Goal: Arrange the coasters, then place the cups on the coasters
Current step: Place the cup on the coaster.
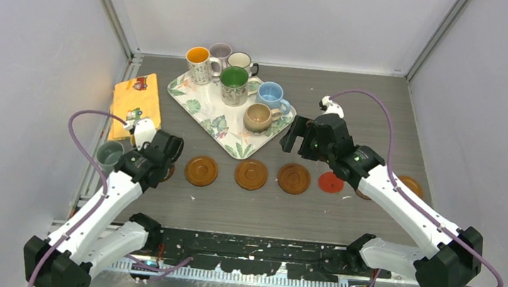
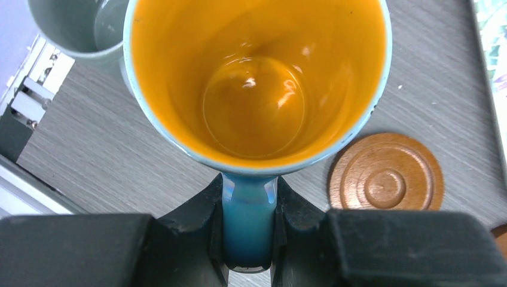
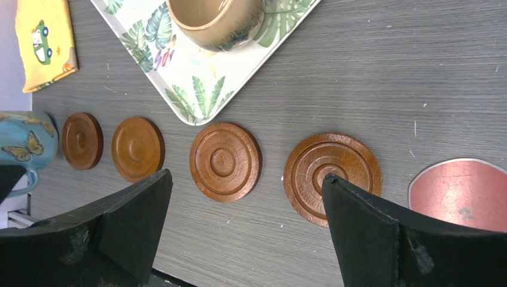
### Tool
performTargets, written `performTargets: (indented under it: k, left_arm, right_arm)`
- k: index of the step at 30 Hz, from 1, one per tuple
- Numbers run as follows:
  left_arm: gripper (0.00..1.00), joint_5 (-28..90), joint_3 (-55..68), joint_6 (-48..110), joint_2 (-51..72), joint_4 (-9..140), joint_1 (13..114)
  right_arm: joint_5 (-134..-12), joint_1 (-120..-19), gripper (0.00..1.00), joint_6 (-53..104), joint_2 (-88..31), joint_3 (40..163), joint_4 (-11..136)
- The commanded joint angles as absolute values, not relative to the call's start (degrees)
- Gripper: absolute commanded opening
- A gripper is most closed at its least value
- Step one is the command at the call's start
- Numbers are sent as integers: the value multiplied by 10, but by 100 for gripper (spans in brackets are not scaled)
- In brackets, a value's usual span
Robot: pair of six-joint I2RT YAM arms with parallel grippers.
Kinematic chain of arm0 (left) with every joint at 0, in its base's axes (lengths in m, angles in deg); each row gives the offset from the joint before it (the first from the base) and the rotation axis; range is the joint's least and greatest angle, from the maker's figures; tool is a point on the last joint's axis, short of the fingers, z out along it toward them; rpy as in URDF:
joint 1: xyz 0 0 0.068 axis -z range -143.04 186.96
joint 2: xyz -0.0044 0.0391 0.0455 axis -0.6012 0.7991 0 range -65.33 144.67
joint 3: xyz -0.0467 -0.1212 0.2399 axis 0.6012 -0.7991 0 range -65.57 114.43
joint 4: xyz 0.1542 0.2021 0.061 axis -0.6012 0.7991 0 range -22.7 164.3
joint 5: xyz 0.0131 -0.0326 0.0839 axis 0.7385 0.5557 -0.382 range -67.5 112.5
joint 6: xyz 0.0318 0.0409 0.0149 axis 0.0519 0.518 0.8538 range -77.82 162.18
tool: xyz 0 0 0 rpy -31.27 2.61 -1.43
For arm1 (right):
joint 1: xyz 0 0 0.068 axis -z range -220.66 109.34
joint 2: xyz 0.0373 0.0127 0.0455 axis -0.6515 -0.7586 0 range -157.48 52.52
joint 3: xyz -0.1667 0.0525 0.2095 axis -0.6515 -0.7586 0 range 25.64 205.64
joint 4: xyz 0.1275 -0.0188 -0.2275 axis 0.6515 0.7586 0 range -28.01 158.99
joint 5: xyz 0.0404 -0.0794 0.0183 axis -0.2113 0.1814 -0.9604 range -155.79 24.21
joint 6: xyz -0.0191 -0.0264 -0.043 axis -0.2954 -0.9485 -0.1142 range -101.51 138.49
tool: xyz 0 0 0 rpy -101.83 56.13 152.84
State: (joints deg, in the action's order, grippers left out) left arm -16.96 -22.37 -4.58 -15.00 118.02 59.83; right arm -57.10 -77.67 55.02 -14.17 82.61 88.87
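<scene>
left tool (image 2: pixel 248 206) clamps the handle of the orange-lined blue mug (image 2: pixel 257 89), a wooden coaster (image 2: pixel 385 172) at its four o'clock; right tool (image 3: pixel 245 185) gapes wide, empty, above the tabletop (image 3: pixel 388 72).

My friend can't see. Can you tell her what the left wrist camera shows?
The left pincer is clamped on the blue handle of a mug that is bright orange inside, seen from above. A round wooden coaster lies on the grey table at the lower right, and a grey cup peeks in at the top left.
</scene>
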Motion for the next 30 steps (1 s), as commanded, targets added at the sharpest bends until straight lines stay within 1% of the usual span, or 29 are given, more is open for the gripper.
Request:
performTargets:
  k: [1, 7, 23, 30]
  left_arm:
    - [0, -228, -246, -84, -184, 1142, 600]
    - [0, -233, -273, -96, -186, 1124, 600]
    - [0, -234, -351, -64, -218, 1008, 600]
    - [0, -238, -372, -57, -231, 990, 600]
  right_arm:
    - [-576, -776, 100, 552, -124, 827, 865]
    - [-575, -776, 100, 552, -124, 826, 865]
    - [-580, -776, 100, 552, -128, 826, 865]
    - [-582, -776, 100, 552, -129, 825, 865]
